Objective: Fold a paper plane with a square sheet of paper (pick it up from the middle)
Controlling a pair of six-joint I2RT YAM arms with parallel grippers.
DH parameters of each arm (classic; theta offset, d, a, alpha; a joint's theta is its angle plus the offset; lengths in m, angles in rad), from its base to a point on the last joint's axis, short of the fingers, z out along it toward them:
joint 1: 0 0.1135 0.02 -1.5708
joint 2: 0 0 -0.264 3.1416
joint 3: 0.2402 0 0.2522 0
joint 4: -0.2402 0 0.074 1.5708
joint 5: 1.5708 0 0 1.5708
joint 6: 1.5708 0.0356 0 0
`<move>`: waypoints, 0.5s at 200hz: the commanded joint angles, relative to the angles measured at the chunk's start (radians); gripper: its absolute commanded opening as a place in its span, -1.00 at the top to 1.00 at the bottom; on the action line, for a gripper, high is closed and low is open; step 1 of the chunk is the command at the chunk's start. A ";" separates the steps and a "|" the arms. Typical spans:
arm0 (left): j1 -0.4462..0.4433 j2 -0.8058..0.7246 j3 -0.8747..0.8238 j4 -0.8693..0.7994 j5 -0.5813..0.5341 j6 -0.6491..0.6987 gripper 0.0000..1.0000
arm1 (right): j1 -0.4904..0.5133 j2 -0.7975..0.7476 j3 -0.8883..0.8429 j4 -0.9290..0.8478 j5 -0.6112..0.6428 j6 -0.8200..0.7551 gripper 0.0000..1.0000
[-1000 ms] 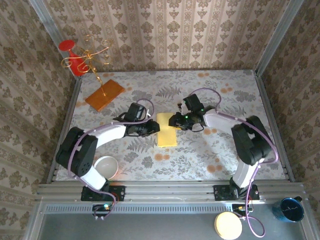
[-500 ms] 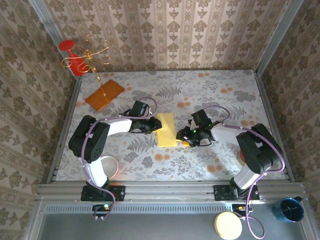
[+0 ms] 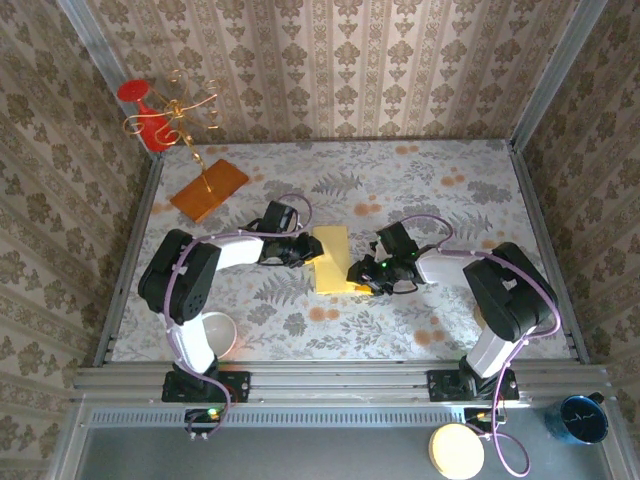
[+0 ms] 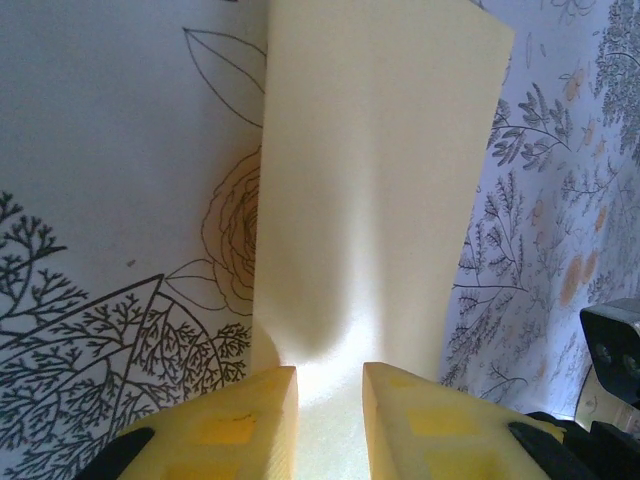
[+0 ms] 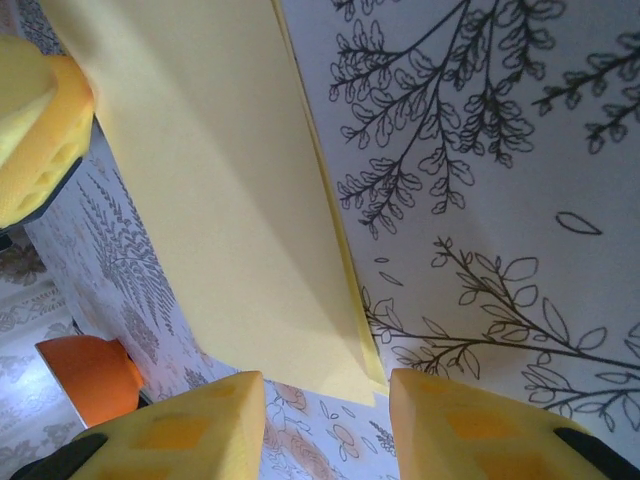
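Note:
The pale-yellow sheet of paper [image 3: 332,258] lies folded into a narrow rectangle mid-table. No dart shape shows. My left gripper [image 3: 305,251] sits at its left long edge. In the left wrist view the paper [image 4: 380,180] bulges up and runs into the narrow gap of that gripper [image 4: 330,400], whose fingers stay apart. My right gripper [image 3: 357,272] is at the near right corner. In the right wrist view the paper [image 5: 210,190] shows two layers, and its corner lies between that gripper's [image 5: 327,415] part-open fingers.
An orange board [image 3: 209,189] with a gold wire stand [image 3: 180,110] is at the back left. A white bowl [image 3: 213,333] sits by the left arm's base. An orange rounded object [image 5: 90,375] shows low in the right wrist view. Patterned walls enclose the table.
My right gripper left the paper's right edge, swung toward the front and came in at the near right corner. The left arm drew its elbow slightly back; its gripper stayed at the left edge.

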 commanded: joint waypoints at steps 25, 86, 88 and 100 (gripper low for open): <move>0.007 0.031 0.009 0.008 0.025 -0.017 0.51 | 0.013 0.030 -0.007 0.031 -0.046 0.016 0.22; 0.007 0.034 0.009 0.006 0.028 -0.017 0.51 | 0.014 0.033 -0.010 0.076 -0.068 0.038 0.37; 0.007 0.034 0.009 0.006 0.027 -0.017 0.51 | 0.014 0.031 -0.012 0.076 -0.068 0.039 0.38; 0.007 0.034 0.009 0.006 0.029 -0.017 0.51 | 0.015 0.025 -0.013 0.079 -0.063 0.046 0.41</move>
